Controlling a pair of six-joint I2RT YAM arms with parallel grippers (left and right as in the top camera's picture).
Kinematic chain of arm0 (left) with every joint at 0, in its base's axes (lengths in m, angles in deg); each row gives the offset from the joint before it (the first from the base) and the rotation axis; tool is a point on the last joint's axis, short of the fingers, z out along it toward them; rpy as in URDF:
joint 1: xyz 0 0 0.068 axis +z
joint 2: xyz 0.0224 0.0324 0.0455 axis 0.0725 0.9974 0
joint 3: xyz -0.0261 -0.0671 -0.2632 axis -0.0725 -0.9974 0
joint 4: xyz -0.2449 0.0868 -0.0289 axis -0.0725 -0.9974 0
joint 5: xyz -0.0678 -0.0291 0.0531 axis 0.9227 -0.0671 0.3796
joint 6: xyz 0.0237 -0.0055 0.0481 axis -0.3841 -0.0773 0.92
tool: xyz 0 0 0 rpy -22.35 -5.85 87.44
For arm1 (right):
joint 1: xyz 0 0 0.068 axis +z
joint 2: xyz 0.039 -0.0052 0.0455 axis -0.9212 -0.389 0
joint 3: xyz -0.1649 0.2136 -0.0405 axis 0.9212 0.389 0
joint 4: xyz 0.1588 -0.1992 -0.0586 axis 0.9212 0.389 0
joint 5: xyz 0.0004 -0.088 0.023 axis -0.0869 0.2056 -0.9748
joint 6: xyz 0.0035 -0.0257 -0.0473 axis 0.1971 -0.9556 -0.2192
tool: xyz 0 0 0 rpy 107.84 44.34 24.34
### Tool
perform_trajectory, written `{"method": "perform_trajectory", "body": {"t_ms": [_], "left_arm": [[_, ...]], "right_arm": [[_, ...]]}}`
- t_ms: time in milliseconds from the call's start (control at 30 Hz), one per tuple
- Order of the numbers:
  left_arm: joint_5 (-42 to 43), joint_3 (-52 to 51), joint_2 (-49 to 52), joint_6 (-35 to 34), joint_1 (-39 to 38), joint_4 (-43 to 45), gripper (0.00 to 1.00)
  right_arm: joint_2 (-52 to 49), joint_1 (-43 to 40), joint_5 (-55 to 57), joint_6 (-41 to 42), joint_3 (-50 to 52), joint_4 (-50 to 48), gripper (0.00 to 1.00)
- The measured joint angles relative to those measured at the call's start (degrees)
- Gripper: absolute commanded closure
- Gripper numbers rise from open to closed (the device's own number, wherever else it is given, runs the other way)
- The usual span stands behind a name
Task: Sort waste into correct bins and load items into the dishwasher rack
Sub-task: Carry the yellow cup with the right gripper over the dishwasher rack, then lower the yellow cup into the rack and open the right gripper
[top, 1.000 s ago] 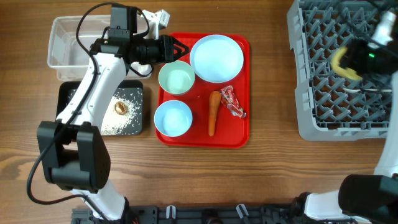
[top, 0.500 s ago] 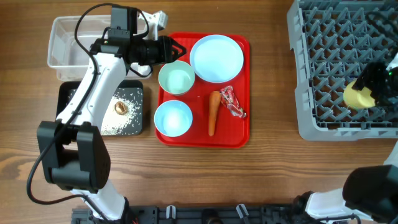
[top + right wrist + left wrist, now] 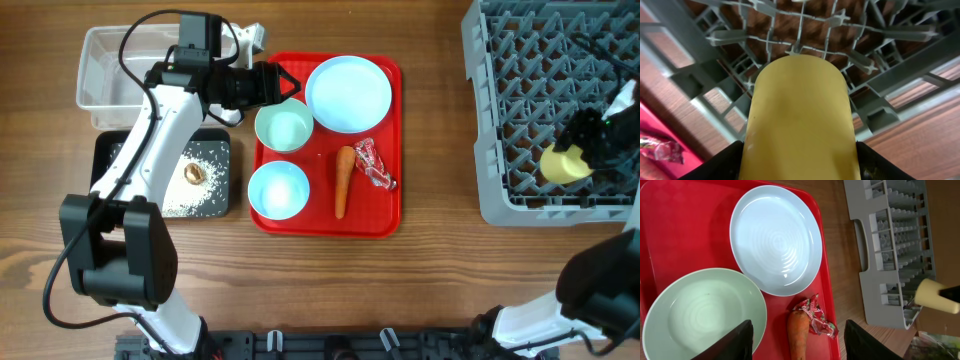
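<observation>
Overhead: right gripper (image 3: 572, 155) pinches yellow cup (image 3: 556, 166) above dishwasher rack (image 3: 500, 120), near its robot-side edge. Left gripper (image 3: 293, 84) well left of rack, jaws spread.

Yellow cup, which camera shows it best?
Right wrist: the yellow cup fills the frame, gripped by the right hand over the rack. Overhead shows it small; left wrist catches it at the frame's right edge.
</observation>
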Motion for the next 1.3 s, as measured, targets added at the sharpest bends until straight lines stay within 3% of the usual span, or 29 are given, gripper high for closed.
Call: {"method": "perform_trajectory", "body": {"t_ms": [700,833,1300], "left_arm": [[-1.09,0.0,0.0,0.02,0.0,-1.84,0.39],[-1.27,0.0,0.0,0.02,0.0,-1.92,0.38],[-1.27,0.0,0.0,0.0,0.0,-2.12,0.37]], "right_arm": [[-3.78,-1.05,0.15,-0.22,6.27,-4.15,0.41],[-3.78,-1.18,0.2,-0.22,8.74,-5.7,0.28],[-3.78,-1.18,0.35,-0.17,8.76,-8.44,0.18]]}}
